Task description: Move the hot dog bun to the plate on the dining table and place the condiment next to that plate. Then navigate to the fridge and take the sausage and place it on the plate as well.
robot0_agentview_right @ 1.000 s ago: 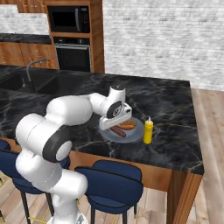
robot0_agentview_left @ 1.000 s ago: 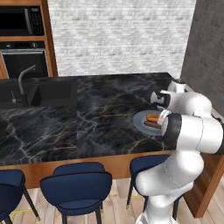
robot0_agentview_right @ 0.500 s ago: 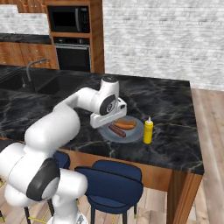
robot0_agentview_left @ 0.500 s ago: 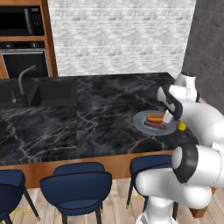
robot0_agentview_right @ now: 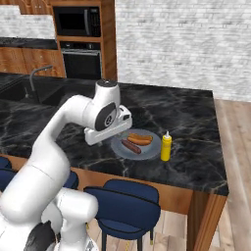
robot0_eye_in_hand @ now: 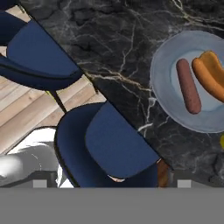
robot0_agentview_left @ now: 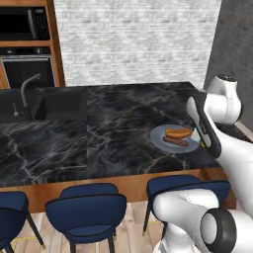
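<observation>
Though arm-hidden, condiment (robot0_agentview_right: 166, 146) (cropped) stands.

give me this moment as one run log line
plate: bun + sausage on it | condiment: upright beside plate | fingers: open, empty

Glossy black veined marble dining table (robot0_agentview_right: 186, 117) with wooden edge, smooth matt plate (robot0_agentview_right: 153, 148)

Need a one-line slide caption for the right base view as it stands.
Sausage and hot dog bun on the plate, condiment beside it, gripper open nearby.
</observation>
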Motion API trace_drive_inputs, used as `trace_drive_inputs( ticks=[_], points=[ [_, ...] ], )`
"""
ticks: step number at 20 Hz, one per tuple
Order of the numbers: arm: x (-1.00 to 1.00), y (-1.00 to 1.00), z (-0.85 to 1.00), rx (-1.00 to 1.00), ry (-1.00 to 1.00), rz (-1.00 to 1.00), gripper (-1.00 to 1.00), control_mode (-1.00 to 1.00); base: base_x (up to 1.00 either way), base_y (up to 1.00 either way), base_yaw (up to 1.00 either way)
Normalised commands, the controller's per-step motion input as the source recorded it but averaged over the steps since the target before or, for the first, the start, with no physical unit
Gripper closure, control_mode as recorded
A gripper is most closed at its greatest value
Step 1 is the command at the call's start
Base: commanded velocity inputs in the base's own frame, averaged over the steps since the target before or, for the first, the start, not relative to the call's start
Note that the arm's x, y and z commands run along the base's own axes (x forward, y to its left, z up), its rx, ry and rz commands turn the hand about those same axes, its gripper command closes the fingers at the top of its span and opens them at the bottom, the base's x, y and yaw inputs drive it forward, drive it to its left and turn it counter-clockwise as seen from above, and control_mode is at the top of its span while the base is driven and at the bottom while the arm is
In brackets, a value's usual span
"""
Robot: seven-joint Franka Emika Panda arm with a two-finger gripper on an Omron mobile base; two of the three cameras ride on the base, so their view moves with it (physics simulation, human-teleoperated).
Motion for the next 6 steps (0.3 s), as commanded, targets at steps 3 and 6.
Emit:
trace_drive_inputs(
  ticks=[3,6],
  points=[
    [-0.83,0.25,0.53,-0.02,-0.11,0.0,-1.0,-1.0,0.0,0.0,0.0],
    [-0.83,0.23,0.43,-0.01,-0.06,0.0,-1.0,-1.0,0.0,0.0,0.0]
  ],
)
